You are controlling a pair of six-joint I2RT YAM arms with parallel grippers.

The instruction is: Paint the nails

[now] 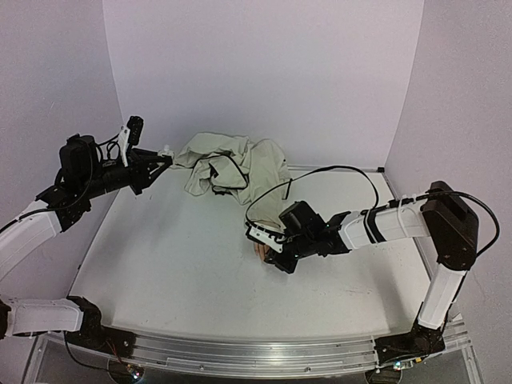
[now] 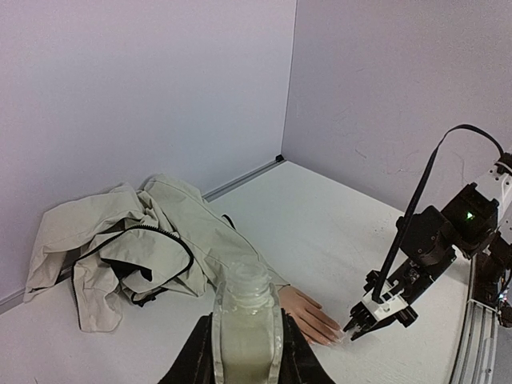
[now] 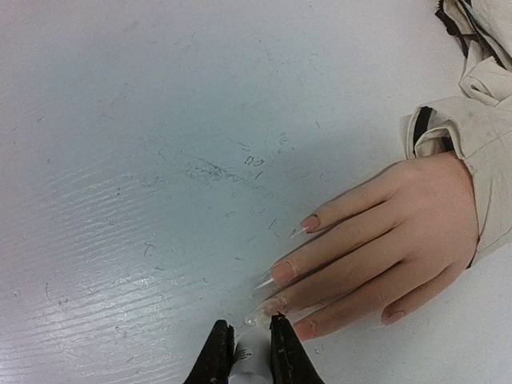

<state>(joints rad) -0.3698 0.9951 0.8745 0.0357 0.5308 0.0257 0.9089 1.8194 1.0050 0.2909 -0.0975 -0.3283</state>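
I am painting now: my right gripper [image 3: 248,324] is closed on the brush [image 3: 252,360] at the nails [image 3: 282,272], and my left gripper [image 2: 246,346] is closed on the open bottle [image 2: 244,292]. Next I need gentle strokes.

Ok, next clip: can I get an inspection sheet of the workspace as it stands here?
Surface: white table, scuffed and scratched.
Job's things: mannequin hand lying flat, palm down; nails pinkish; bottle uncapped.
Clutter: beige jacket crumpled at the back, its sleeve on the hand's wrist.
Tools: left tool shut on the bottle, held above the table; right tool shut on a white applicator, at the fingertips.
Cables: black cable arcing over the table from the right arm.
Surroundings: plain walls; nothing else seen.
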